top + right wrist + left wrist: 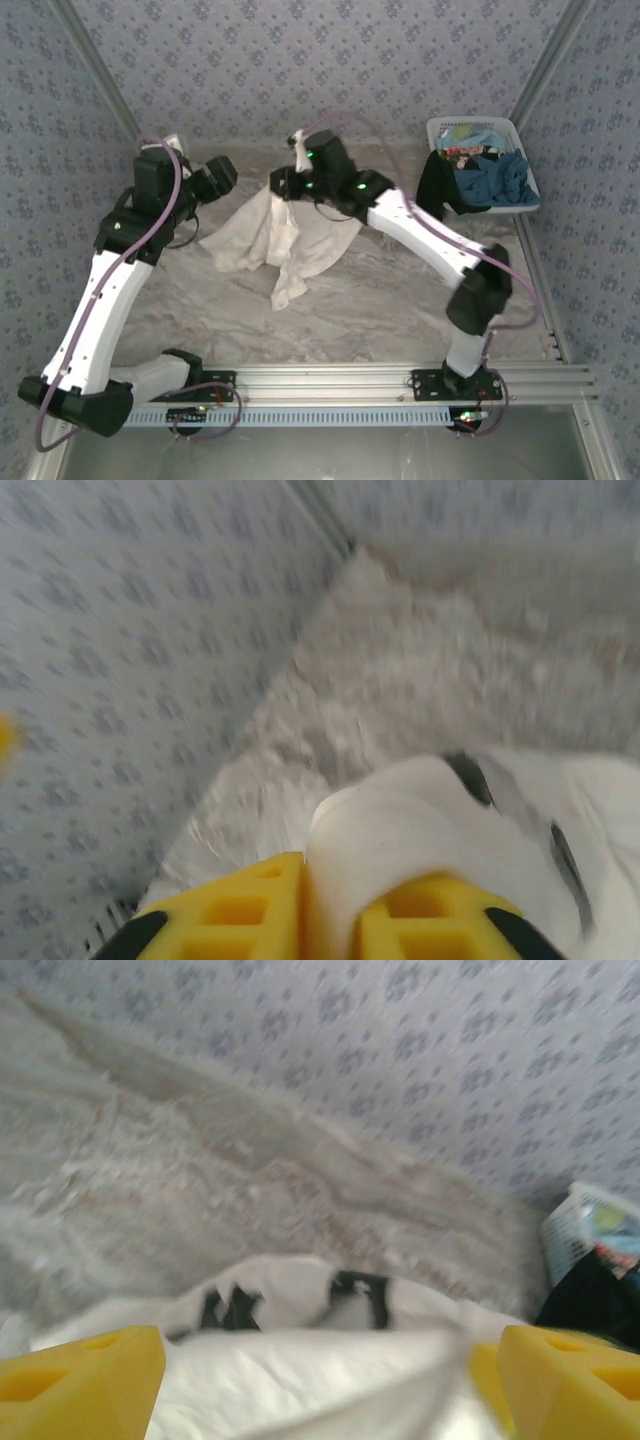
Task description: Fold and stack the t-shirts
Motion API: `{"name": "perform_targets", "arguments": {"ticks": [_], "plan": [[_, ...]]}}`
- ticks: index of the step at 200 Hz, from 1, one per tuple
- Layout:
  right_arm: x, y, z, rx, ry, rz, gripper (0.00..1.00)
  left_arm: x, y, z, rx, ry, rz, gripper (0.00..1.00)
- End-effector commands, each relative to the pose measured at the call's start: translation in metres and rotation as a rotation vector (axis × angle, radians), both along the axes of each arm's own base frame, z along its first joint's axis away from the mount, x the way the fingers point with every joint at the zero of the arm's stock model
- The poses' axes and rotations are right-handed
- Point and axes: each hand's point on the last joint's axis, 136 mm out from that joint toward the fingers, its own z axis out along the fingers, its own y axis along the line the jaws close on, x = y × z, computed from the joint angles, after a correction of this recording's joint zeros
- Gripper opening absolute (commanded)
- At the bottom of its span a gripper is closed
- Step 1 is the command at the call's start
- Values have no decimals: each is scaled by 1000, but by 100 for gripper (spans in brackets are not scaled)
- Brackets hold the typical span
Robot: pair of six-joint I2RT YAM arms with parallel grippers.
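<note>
Cloth of the off-white t-shirt [290, 245] sits near the middle of the marbled table [380, 300], toward its far side. It is not flat: its top part is drawn up to a peak while the rest hangs and spreads in loose folds onto the tabletop, with one narrow tail reaching toward the near edge. Small black printed marks show on it in the left wrist view [300, 1360], and a few dark marks show in the right wrist view [420, 820].

At the peak, the right gripper [298, 145] pinches a fold of this shirt. In its own camera the cloth rises between the two yellow fingers [240, 905], which press against it from both sides.

The left gripper [215, 178] hangs just beside the shirt's left edge with its jaws spread wide. Its yellow fingers [80, 1380] stand at opposite sides of its wrist view, with the white cloth lying between and beneath them; whether they touch it cannot be told through the blur.

Well apart, in the far right corner, stands a white slatted basket [480, 125]. A black t-shirt [437, 185] hangs over its left rim onto the table, and a teal-blue t-shirt [495, 180] lies bunched inside it.
</note>
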Motion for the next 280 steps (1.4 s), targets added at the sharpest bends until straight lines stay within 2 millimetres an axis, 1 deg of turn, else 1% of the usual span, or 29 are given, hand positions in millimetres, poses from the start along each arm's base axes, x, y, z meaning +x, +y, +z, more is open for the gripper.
{"name": "perform_targets", "arguments": {"ticks": [1, 8, 20, 34, 39, 47, 51, 53, 57, 70, 81, 89, 99, 104, 107, 112, 116, 119, 126, 142, 158, 181, 199, 210, 224, 235, 250, 271, 280], "plan": [[-33, -5, -10, -23, 64, 68, 51, -25, 8, -54, 68, 190, -13, 86], [-31, -17, -13, -21, 62, 32, 57, -31, 9, -67, 74, 230, -14, 86], [-27, -49, -33, -57, 97, -59, 62, -41, 13, -93, 75, 316, -2, 86], [-26, -90, -66, -118, 158, -153, 62, -50, 18, -124, 35, 424, 35, 87], [-30, -104, -84, -143, 199, -193, 61, -53, 20, -136, 1, 468, 57, 87], [-35, -124, -104, -180, 240, -242, 60, -57, 24, -154, -72, 536, 104, 87], [-36, -131, -110, -191, 252, -260, 59, -59, 26, -162, -113, 566, 126, 87], [-41, -136, -122, -211, 274, -268, 59, -60, 27, -167, -134, 580, 138, 87], [-46, -143, -132, -227, 298, -280, 59, -61, 28, -175, -175, 607, 159, 86], [-53, -151, -151, -250, 338, -294, 53, -61, 30, -198, -291, 668, 216, 82], [-55, -145, -159, -253, 344, -284, 52, -60, 27, -216, -352, 707, 237, 79], [-61, -134, -164, -258, 349, -254, 52, -56, 23, -226, -383, 724, 242, 78], [-66, -115, -172, -276, 356, -208, 54, -50, 17, -241, -422, 746, 246, 77], [-69, -106, -175, -290, 357, -184, 54, -52, 16, -251, -438, 775, 259, 77], [-70, -102, -179, -306, 358, -170, 55, -45, 15, -253, -454, 760, 261, 77], [-75, -93, -182, -322, 357, -141, 55, -43, 13, -261, -472, 768, 270, 76], [-80, -91, -195, -356, 374, -123, 56, -39, 11, -265, -490, 767, 271, 75], [-78, -84, -189, -349, 361, -113, 56, -36, 9, -269, -503, 766, 270, 75], [-80, -77, -196, -378, 359, -83, 57, -30, 6, -274, -534, 763, 276, 75], [-81, -72, -210, -405, 376, -68, 59, -20, -1, -283, -561, 768, 279, 73], [-80, -70, -217, -400, 403, -65, 59, -14, -15, -292, -563, 795, 250, 69], [-77, -64, -218, -399, 413, -69, 57, -20, -36, -313, -540, 881, 208, 62], [-85, -58, -223, -409, 437, -43, 57, -24, -42, -324, -528, 907, 208, 51], [-89, -54, -227, -419, 446, -32, 55, -26, -42, -330, -527, 913, 213, 39], [-94, -52, -234, -404, 492, -32, 49, -26, -38, -331, -506, 915, 219, 21], [-93, -51, -239, -383, 518, -42, 37, -24, -31, -327, -485, 901, 225, 13], [-89, -54, -238, -372, 533, -64, 22, -21, -23, -312, -456, 862, 221, 0], [-83, -61, -227, -344, 526, -100, 1, -19, -10, -286, -412, 807, 216, 0], [-80, -65, -219, -331, 508, -119, 0, -18, -6, -274, -401, 781, 212, 0]]}}
